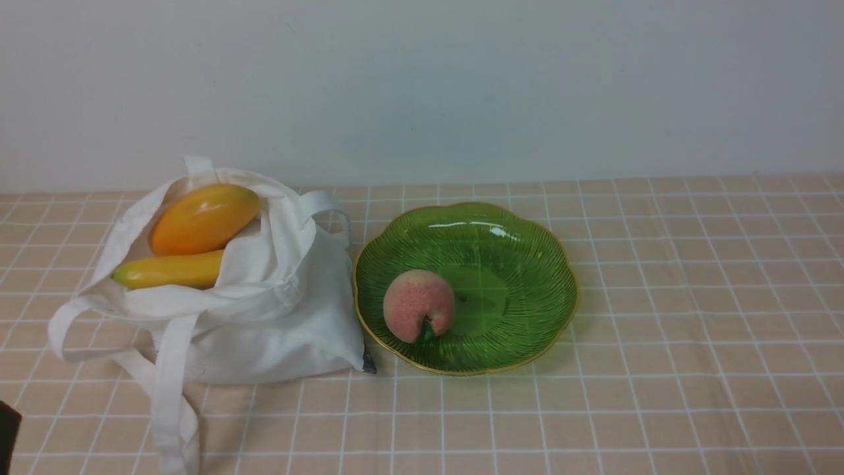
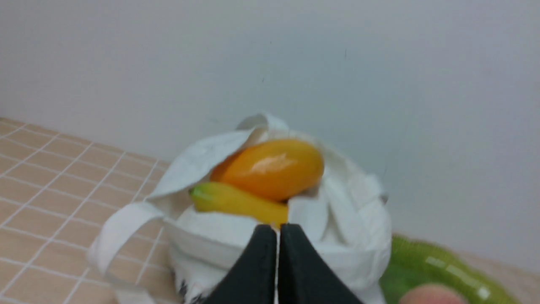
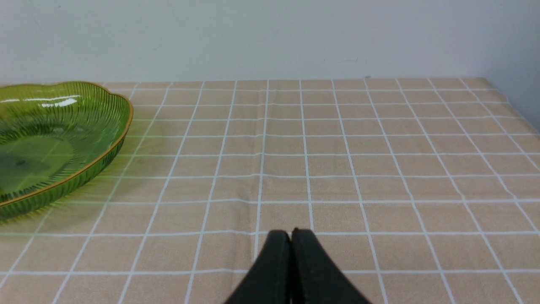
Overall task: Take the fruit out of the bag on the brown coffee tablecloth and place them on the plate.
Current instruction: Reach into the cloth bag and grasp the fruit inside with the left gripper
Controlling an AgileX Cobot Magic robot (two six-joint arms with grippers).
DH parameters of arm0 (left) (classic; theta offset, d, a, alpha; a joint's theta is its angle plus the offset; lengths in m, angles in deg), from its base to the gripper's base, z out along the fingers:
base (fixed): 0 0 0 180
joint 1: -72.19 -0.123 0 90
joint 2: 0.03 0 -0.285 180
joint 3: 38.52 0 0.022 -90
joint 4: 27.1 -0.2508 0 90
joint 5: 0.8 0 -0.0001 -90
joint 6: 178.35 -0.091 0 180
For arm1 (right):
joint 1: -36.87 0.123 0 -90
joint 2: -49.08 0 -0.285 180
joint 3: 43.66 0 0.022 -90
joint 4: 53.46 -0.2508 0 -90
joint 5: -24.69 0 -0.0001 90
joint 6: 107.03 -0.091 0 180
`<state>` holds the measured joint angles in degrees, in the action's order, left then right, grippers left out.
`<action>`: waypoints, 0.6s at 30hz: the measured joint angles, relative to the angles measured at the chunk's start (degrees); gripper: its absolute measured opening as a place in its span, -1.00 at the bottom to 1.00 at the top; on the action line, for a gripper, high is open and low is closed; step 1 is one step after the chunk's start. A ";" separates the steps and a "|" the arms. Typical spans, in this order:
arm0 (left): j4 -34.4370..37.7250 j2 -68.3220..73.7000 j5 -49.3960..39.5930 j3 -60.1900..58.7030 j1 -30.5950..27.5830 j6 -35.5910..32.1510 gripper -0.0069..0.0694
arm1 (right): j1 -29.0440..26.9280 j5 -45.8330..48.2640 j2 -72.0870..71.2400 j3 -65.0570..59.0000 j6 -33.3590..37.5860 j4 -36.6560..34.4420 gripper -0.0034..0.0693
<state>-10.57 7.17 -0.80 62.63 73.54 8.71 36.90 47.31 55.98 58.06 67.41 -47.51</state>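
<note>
Left gripper [image 2: 277,231] and right gripper [image 3: 291,234] jaws together; mango [image 1: 204,219] likely light, slippery: grip across its middle, clear of soft bag [image 1: 277,316].

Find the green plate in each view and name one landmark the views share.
Front view: plate at centre, right of the bag, holding the peach.
Left wrist view: plate cut by the frame edge, beside the bag.
Right wrist view: plate partly in frame, peach unseen.
Shared landmark: the checked tablecloth.
</note>
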 joint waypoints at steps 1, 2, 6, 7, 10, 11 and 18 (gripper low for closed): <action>1.55 0.00 2.58 0.00 0.00 0.50 -0.84 | 0.00 0.00 0.00 0.00 0.05 0.00 -0.94; 1.83 0.00 3.12 0.00 0.00 0.51 -0.84 | 0.00 0.00 0.00 0.00 0.05 0.00 -0.94; 5.90 0.00 18.01 0.00 0.00 1.91 -0.84 | 0.00 0.00 0.00 0.00 0.05 0.00 -0.94; 6.41 0.00 22.40 0.26 0.00 2.60 -0.84 | 0.00 0.00 0.00 0.00 0.05 0.00 -0.94; 5.18 0.00 24.06 4.83 0.00 3.33 -0.84 | 0.00 0.00 0.00 0.00 0.05 0.00 -0.94; 1.75 0.59 20.64 9.65 0.00 3.46 -0.84 | 0.00 0.00 0.00 0.00 0.05 0.00 -0.94; -16.19 16.37 -14.22 36.33 0.00 3.91 -0.84 | 0.00 0.00 0.00 0.00 0.05 0.00 -0.94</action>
<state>-26.75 23.54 -15.02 98.96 73.54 12.62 36.90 47.31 55.98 58.06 67.46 -47.51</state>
